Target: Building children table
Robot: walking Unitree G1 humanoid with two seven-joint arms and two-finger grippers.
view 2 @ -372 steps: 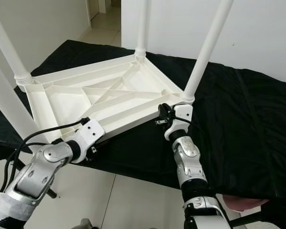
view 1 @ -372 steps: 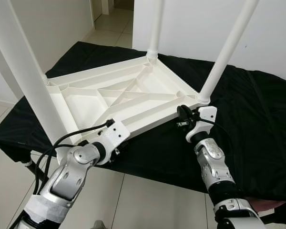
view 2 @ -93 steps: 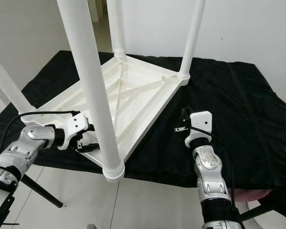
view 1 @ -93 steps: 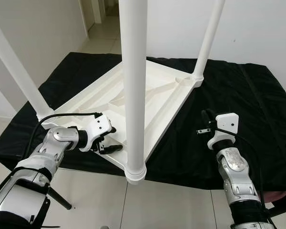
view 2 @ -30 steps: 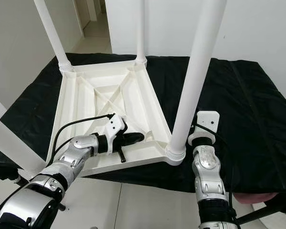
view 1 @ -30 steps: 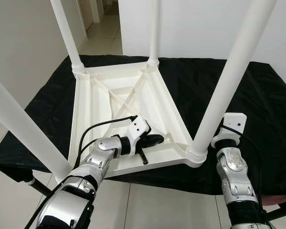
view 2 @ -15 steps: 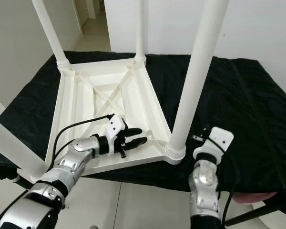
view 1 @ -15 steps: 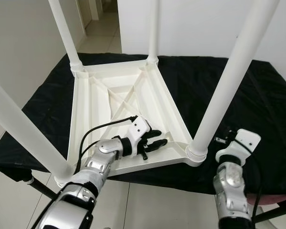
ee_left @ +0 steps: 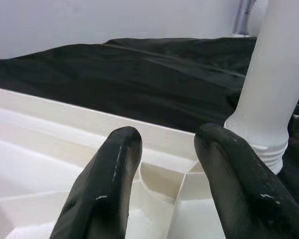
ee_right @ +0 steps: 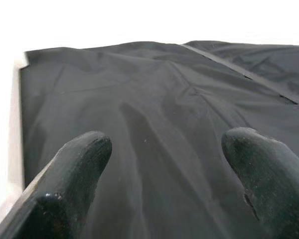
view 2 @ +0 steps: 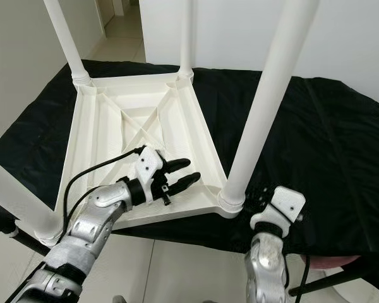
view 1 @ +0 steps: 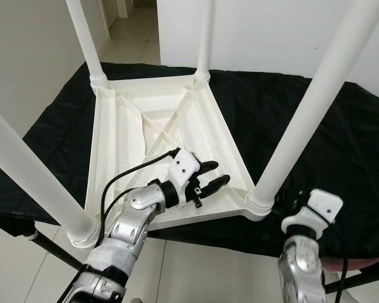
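Left eye view shows you the white children's table (view 1: pixel 164 126) lying upside down on the black cloth (view 1: pixel 341 145), legs up, near the cloth's front edge. Your left gripper (view 1: pixel 215 176) hovers with fingers parted over the ribbed underside, close to the near-right leg (view 1: pixel 303 126). Your right gripper (ee_right: pixel 159 164) is spread wide, empty, over bare cloth by the front edge.
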